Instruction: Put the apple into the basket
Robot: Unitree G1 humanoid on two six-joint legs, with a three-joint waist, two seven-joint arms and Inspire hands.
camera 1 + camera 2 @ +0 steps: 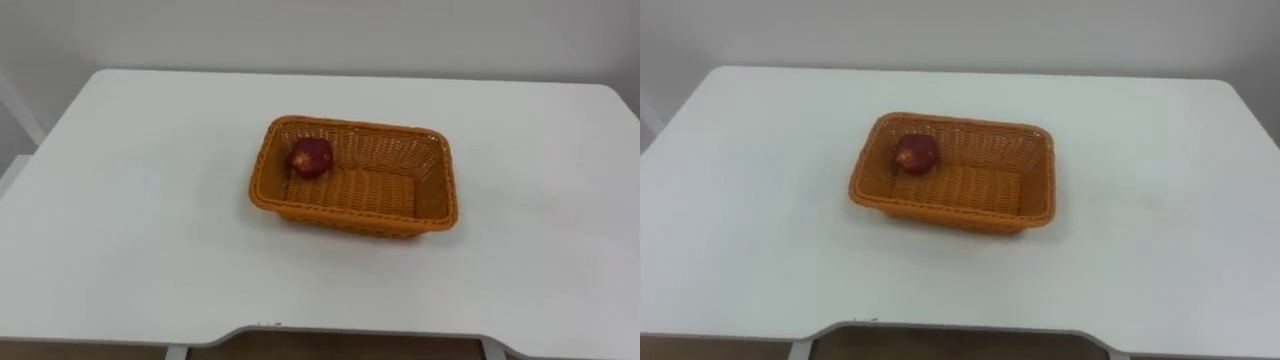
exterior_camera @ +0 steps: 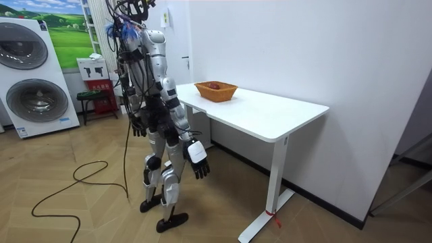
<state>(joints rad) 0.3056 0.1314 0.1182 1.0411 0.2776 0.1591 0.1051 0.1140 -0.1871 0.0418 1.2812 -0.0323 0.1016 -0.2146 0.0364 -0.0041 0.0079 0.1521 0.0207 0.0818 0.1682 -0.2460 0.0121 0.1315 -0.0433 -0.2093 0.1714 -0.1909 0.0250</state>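
A dark red apple [image 1: 310, 157] lies in the far left corner of an orange woven basket [image 1: 350, 222], which stands near the middle of a white table [image 1: 130, 230]. In the room view I stand at the table's long side, facing the basket [image 2: 216, 96]. Both arms hang down beside my body, below the table top. My right hand [image 2: 198, 162] hangs by my thigh on the side nearer the camera, fingers relaxed and holding nothing. On my other side my left hand [image 2: 137, 127] hangs the same way, with nothing in it.
A white wall runs behind the table. The table's near edge has a shallow curved cutout [image 1: 330, 335]. Washing machines [image 2: 40, 81] and a small stool [image 2: 91, 100] stand at the room view's left, behind me.
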